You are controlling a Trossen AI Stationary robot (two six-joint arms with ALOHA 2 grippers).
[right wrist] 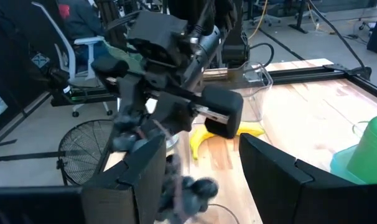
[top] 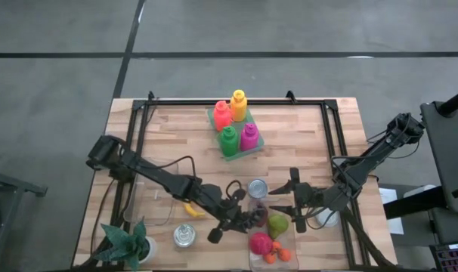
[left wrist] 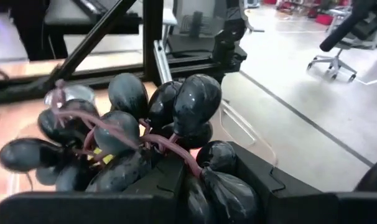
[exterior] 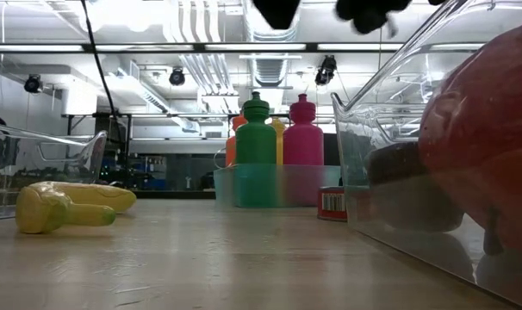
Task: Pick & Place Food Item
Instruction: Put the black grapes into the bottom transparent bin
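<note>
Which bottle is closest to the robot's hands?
The green bottle. It stands at the front left of the tray, beside the pink one; red and yellow stand behind.

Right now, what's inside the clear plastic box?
The clear plastic box holds a green pear, a red fruit and small orange fruits. The left gripper's dark grapes hide part.

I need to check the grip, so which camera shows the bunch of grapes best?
The left wrist view: the grapes fill the picture, held in the left pincer, stems and berries clear. The right wrist view shows them blurred under the left arm. The high view shows only a small dark cluster beside the clear container. The low view does not clearly show them.
</note>
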